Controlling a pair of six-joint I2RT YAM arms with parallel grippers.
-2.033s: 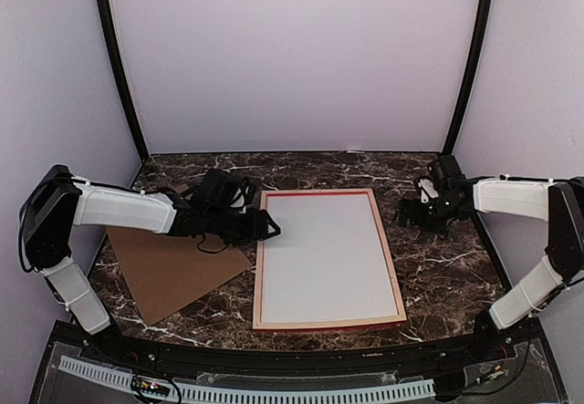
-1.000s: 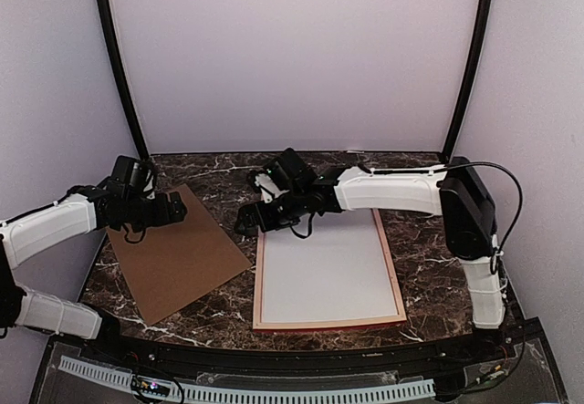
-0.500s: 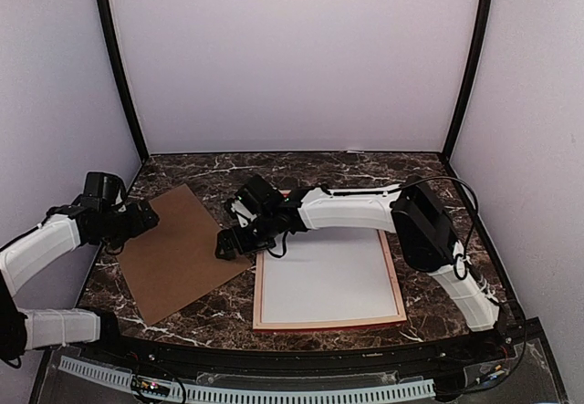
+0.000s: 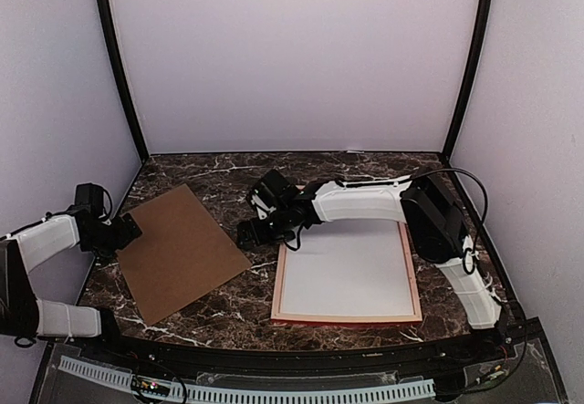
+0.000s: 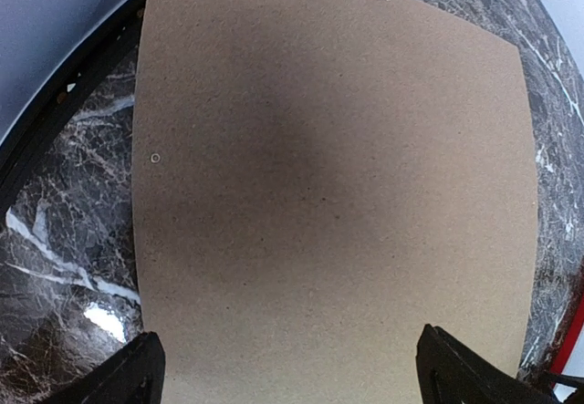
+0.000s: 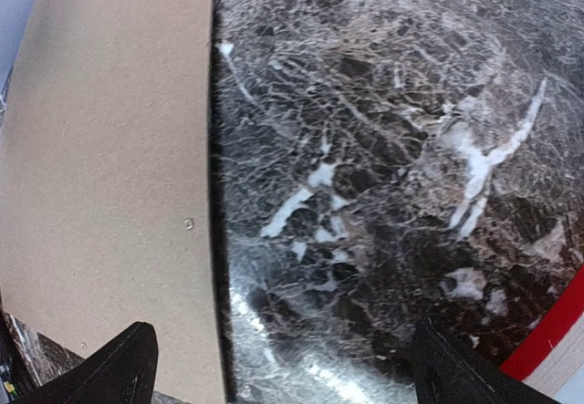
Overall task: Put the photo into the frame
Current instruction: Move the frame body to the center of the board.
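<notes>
The frame [image 4: 412, 276] lies flat at centre right, with reddish rails around a plain white sheet [image 4: 347, 267]. No dark printed face of the photo shows, and I cannot tell whether the white sheet is the photo. A red corner of the frame shows in the right wrist view [image 6: 552, 336] and a red edge in the left wrist view [image 5: 575, 331]. My right gripper [image 4: 245, 236] [image 6: 292, 377] is open and empty over bare marble, just left of the frame's far-left corner. My left gripper [image 4: 130, 231] [image 5: 297, 377] is open and empty at the brown board's left edge.
A plain brown backing board [image 4: 182, 249] lies flat at the left; it fills the left wrist view [image 5: 328, 194] and shows in the right wrist view [image 6: 100, 194]. Black posts and white walls close in the dark marble table [image 4: 438, 185].
The frame with its white sheet has shifted to the right. My right gripper has moved a little right with it. My left arm has drawn back left, to the board's left edge.
</notes>
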